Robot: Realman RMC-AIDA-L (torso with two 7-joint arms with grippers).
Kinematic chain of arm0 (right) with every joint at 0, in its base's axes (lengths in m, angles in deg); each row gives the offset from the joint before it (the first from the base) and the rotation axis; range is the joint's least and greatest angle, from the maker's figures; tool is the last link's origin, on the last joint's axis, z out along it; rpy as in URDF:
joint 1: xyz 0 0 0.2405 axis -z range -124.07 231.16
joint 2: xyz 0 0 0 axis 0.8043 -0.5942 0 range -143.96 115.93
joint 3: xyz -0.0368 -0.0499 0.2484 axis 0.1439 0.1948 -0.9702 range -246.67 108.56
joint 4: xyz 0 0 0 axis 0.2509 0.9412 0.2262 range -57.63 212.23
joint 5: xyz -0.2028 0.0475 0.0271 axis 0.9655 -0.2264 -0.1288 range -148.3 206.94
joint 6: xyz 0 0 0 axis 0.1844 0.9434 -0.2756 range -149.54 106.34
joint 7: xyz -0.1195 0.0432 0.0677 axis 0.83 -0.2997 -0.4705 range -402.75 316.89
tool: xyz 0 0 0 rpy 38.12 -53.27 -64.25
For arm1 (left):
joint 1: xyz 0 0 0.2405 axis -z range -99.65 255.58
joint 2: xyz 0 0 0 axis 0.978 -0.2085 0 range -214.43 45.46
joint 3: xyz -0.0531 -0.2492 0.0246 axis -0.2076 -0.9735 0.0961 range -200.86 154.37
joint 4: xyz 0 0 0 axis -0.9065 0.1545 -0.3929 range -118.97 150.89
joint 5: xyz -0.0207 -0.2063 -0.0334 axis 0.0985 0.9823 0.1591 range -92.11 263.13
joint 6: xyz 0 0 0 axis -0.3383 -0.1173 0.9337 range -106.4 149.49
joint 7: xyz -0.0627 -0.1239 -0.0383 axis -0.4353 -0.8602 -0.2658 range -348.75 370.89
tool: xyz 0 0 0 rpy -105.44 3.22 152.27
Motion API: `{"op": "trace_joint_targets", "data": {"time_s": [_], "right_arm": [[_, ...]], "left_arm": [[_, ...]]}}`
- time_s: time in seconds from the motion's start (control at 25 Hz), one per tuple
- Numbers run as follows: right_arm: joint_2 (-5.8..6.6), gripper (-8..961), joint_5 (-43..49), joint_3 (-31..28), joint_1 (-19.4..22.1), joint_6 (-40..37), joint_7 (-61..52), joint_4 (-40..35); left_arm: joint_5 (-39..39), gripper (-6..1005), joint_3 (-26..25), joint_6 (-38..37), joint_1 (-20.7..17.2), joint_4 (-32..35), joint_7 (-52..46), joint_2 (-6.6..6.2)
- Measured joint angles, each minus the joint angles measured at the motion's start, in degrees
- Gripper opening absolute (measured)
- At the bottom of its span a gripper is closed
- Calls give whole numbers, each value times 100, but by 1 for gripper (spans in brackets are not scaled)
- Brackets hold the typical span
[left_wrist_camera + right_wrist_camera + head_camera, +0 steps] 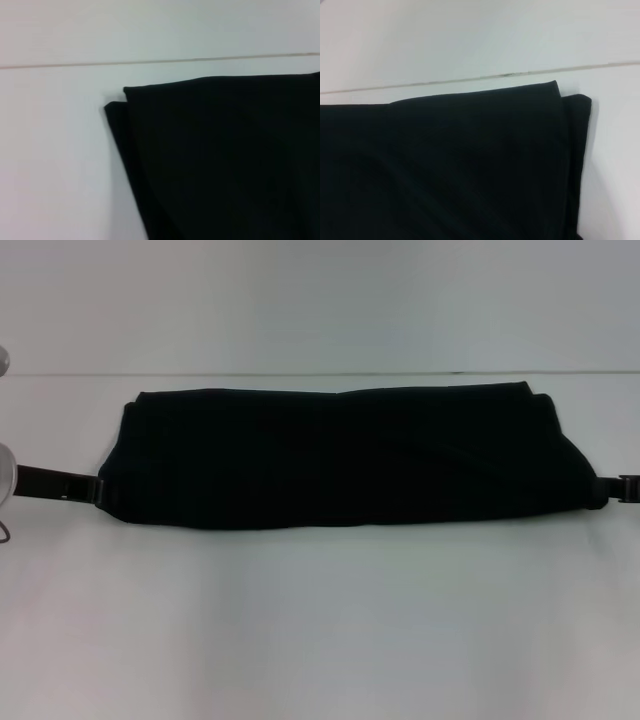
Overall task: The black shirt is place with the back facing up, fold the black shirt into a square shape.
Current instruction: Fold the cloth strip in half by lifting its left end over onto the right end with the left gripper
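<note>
- The black soft cloth T-shirt [350,455] lies on the white table [320,620], already folded into a long, layered band running across the table's width, nearer the far edge than the near edge. No lettering shows on the upturned face.
- The left gripper [100,490] sits low at the band's left end, level with the near-left corner of the cloth and touching or just at its edge. The right gripper [622,487] sits likewise at the right end.
- Finger state: cannot tell for either gripper; only dark slim parts show in the head view, and neither wrist view shows its own fingers.
- The left wrist view shows two stacked layers at the far-left corner, the under layer protruding slightly beyond the upper. The right wrist view shows the same offset at the far-right corner.
- Judgement: the step in hand appears to be pulling the band's near corners outward to stretch and straighten it.
- Recommendation: once the band is straight, seize every layer at each end, not the top one alone; lift both ends evenly; carry them toward the middle with edges kept parallel; lay down without dragging the offset under layer further out.
</note>
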Motion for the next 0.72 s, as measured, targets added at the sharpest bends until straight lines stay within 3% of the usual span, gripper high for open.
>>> {"op": "trace_joint_targets", "data": {"time_s": [0.72], "right_arm": [[84, 4, 7, -160, 262, -355, 0, -247]], "left_arm": [[-14, 111, -102, -385, 15, 31, 192, -132]]}}
